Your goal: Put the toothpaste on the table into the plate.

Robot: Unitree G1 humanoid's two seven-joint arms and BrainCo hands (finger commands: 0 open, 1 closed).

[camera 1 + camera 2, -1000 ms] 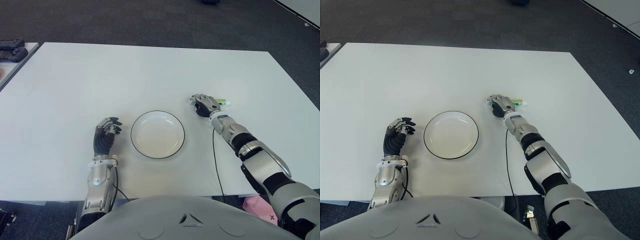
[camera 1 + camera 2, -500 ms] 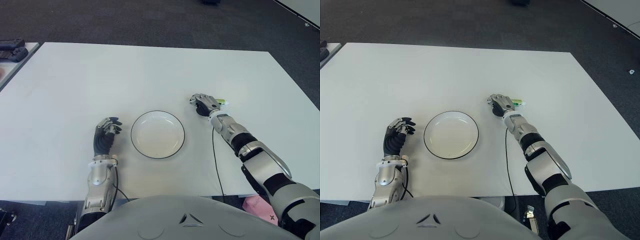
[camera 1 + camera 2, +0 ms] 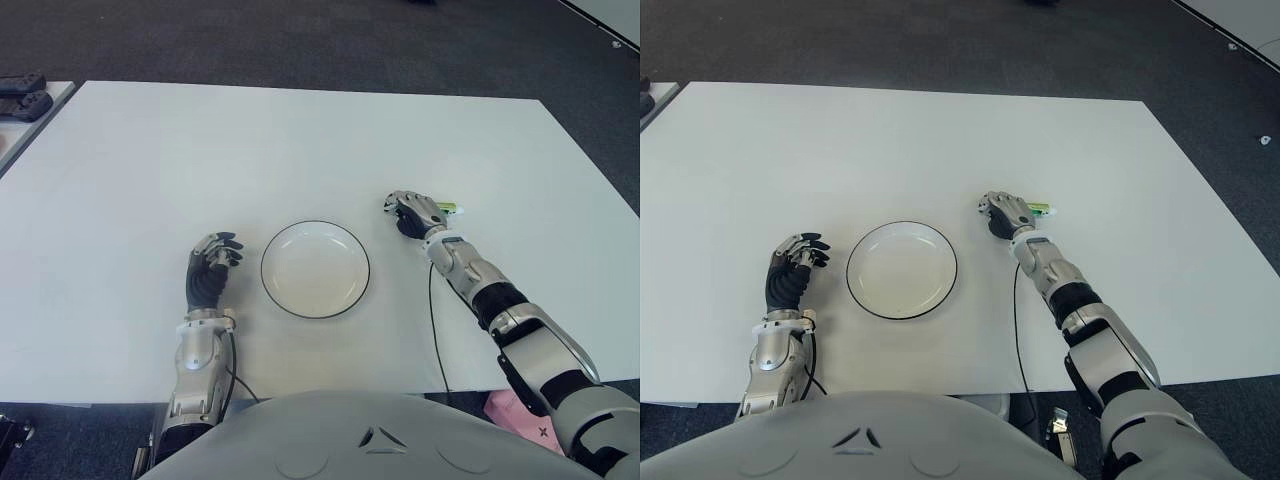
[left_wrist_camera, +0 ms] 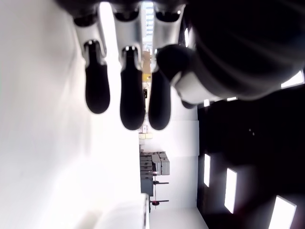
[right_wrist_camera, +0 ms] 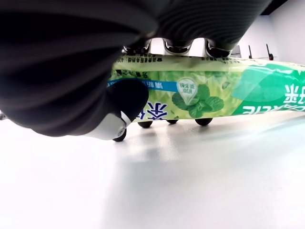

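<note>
Two hands show over the white table (image 3: pixel 300 140), but only the right hand (image 3: pixel 412 213) is at work: its fingers (image 5: pixel 143 123) and thumb are clamped around the green, mint-printed plastic toothpaste tube (image 5: pixel 200 90), which the right wrist view shows lifted just clear of the tabletop, held lengthwise across the palm. The tube's far end pokes out of the hand on the side away from the round white plate with a thin dark rim (image 3: pixel 315 268), which sits near that hand, on its inner side. Such a tube is likely light and soft, with a slick skin that gives under pressure, so a hold around its middle, as here, should carry it without squeezing paste toward the cap. The left hand (image 3: pixel 209 271) shows just beside the plate on the other side, fingers loosely curled and holding nothing.
</note>
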